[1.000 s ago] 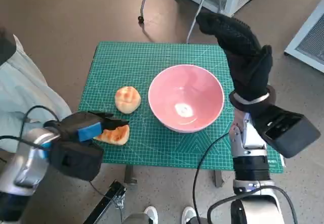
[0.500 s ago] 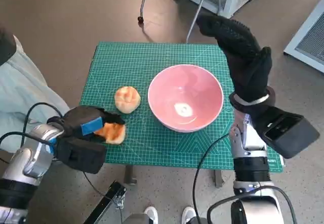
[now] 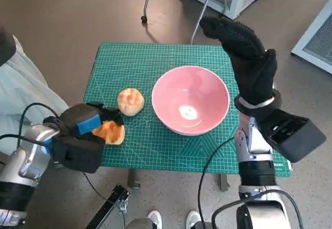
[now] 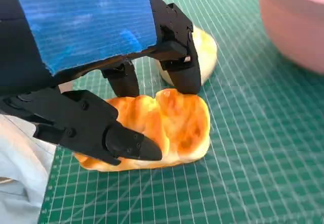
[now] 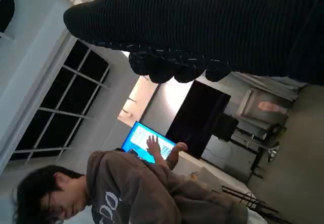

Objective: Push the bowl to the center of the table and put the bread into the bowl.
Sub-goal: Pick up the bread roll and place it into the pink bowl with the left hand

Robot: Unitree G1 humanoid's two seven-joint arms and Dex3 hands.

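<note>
Two breads: golden glazed loaf gripped by left hand; right hand spread, empty.

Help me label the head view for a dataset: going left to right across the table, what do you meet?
Left hand → flat bread held in its fingers → round bun → pink bowl → right hand, raised beside the bowl's right rim.

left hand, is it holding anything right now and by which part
The left hand grips the golden-brown oblong bread loaf across its width, fingers on one long side and the thumb on the other. The loaf rests on the green cutting mat.
</note>
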